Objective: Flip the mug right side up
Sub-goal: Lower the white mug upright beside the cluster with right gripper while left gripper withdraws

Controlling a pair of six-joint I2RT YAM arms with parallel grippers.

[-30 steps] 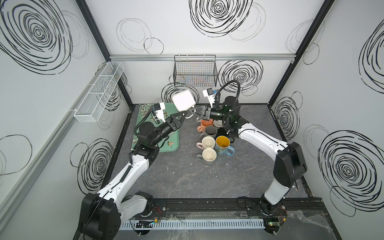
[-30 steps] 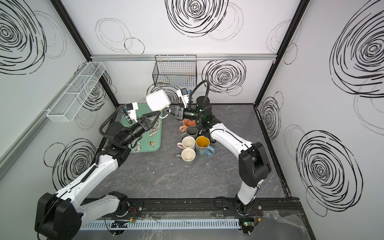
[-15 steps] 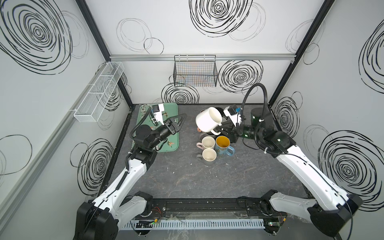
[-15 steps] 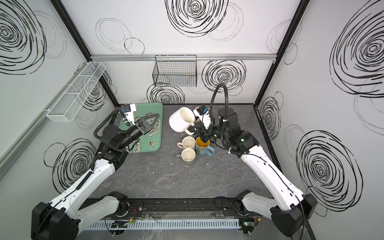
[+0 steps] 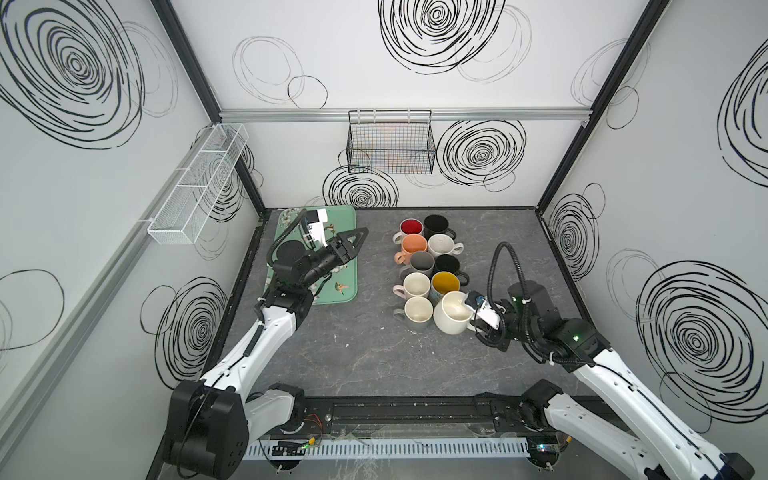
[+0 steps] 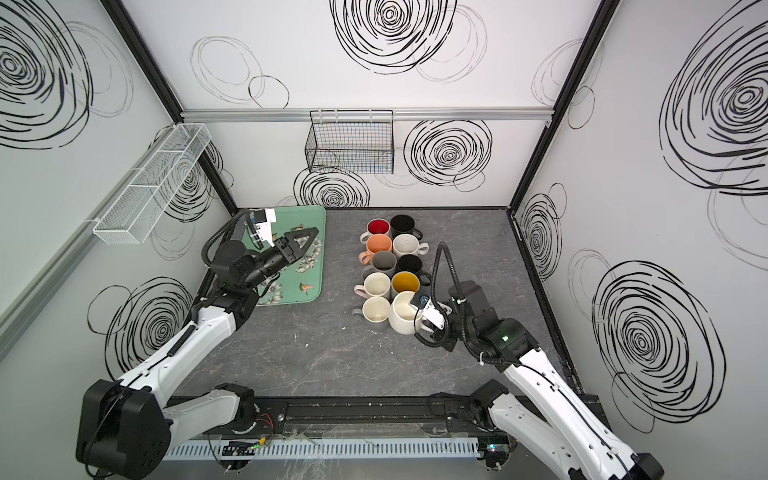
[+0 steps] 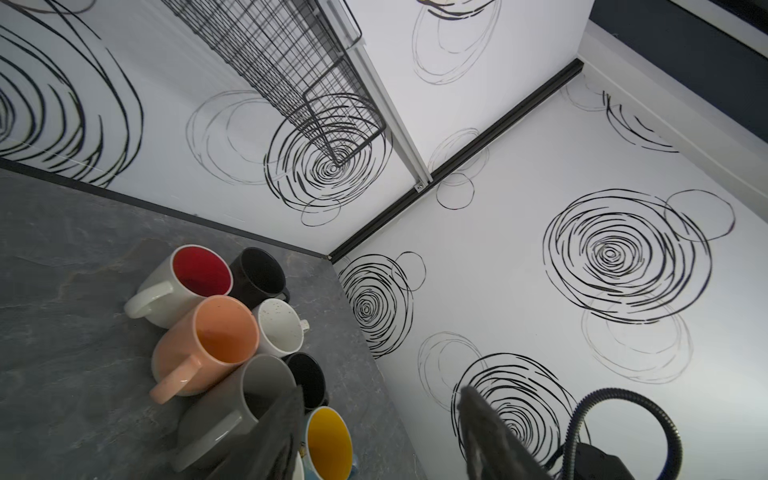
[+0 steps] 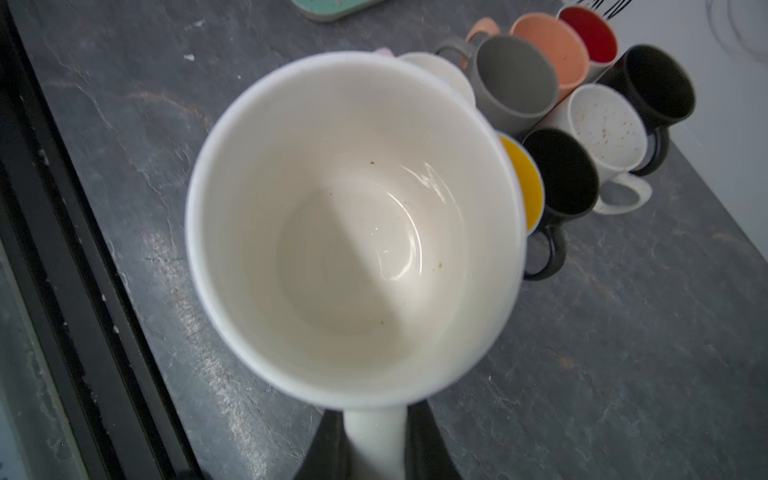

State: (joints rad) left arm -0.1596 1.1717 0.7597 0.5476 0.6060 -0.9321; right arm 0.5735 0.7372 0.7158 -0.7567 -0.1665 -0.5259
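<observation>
Cream inside and out, the mug [image 5: 453, 318] stands mouth up at the near end of a double row of mugs, on the row's right side, over the grey table [image 5: 374, 361]. The right gripper [image 5: 478, 323] reaches in from the right and pinches its handle. In the right wrist view the handle runs between two dark fingers [image 8: 324, 453], with the jaws drawn narrow on it. The mug's rim overlaps the yellow mug [image 5: 444, 283] just behind it in both top views. Whether its base rests on the table I cannot tell.

Just beside it on the left stands a grey-sided mug [image 5: 418, 309]. Behind that one comes a pink-handled mug [image 5: 416, 285], level with the yellow mug. Farther back stand three more pairs, all mouth up:
- a grey mug [image 5: 422, 262] beside a black mug [image 5: 446, 264];
- an orange mug [image 5: 413, 244] beside a speckled mug [image 5: 440, 245];
- a red mug [image 5: 411, 227] beside a far black mug [image 5: 436, 224].

Well to the left, a green tray [image 5: 345, 286] lies along the table's left edge. The left gripper [image 5: 358, 237] hangs above the tray's right side and points towards the mugs. Its jaws stand apart with nothing between the fingers [image 7: 282, 432].

A wire basket [image 5: 390, 145] hangs on the back wall.
</observation>
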